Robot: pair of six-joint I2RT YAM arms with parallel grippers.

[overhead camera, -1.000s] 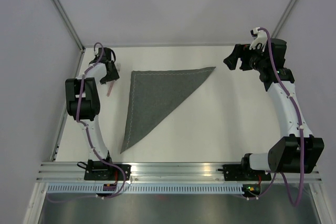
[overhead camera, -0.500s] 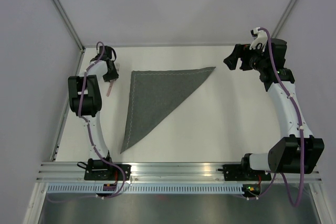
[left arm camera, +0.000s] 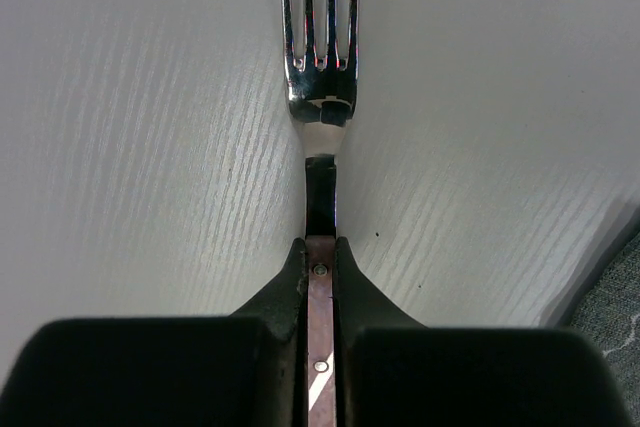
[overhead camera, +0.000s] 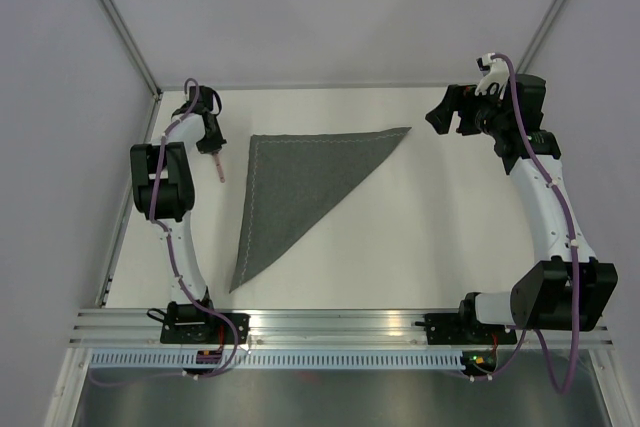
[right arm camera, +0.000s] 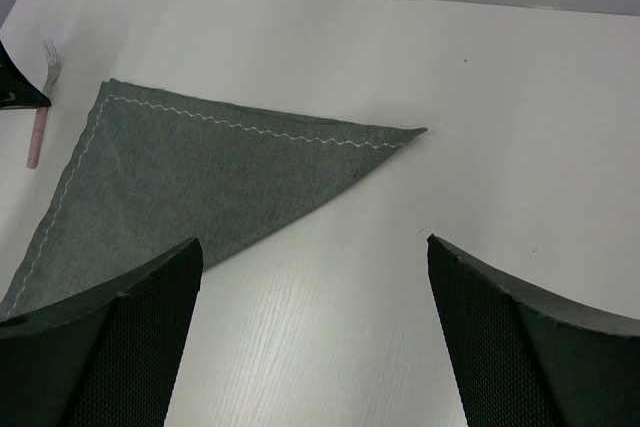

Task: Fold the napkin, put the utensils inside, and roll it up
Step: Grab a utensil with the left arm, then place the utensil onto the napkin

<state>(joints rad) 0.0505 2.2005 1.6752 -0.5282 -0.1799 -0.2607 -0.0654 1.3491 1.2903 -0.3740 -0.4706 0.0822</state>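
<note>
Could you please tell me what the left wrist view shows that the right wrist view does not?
Only the left wrist view shows a close-up of the left claw shut on the handle of the fork, its tines pointing away over the table. Only the right wrist view shows most of the napkin, folded into a triangle with a stitched edge, framed by the open right claw. Both show the fork, some napkin and the white table.

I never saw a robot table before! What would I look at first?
Probably the big dark grey napkin, folded into a triangle in the middle of the white table. Next, the fork with a pink handle at the far left, pinched in the left arm's jaws. The right arm's jaws stand wide open at the far right, holding nothing.
</note>
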